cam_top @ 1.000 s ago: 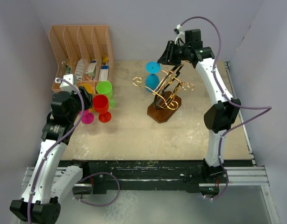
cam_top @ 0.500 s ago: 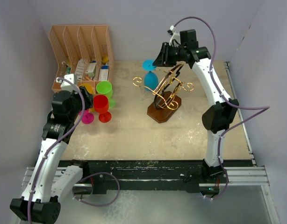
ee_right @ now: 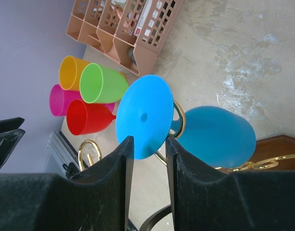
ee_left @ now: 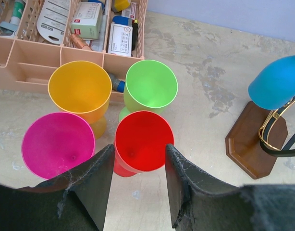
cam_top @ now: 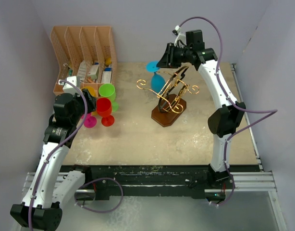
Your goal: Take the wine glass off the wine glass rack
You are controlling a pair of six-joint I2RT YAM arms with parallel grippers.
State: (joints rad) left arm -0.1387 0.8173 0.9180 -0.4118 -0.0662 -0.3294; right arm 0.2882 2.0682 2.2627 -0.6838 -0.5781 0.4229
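Observation:
A blue wine glass [cam_top: 157,80] hangs upside down on the gold wire wine glass rack [cam_top: 172,92], which has a dark wooden base [cam_top: 168,114]. In the right wrist view its round foot [ee_right: 143,115] sits between my fingers and its bowl [ee_right: 215,137] lies beyond, stem through a gold loop [ee_right: 180,120]. My right gripper [ee_right: 148,139] is closing on the foot's edge, at the rack's back left [cam_top: 163,59]. My left gripper [ee_left: 138,149] is open over the table near a red cup [ee_left: 140,142], holding nothing.
A tan slotted organizer [cam_top: 82,50] with small items stands at the back left. In front of it are a green cup [cam_top: 107,91], a red cup [cam_top: 104,107], a pink cup [cam_top: 90,120] and an orange cup [ee_left: 80,89]. Walls close in on the left, right and back.
My right gripper has shifted left, its jaws narrowing on the blue foot. The glass moved with it and now tilts. The left arm has not moved.

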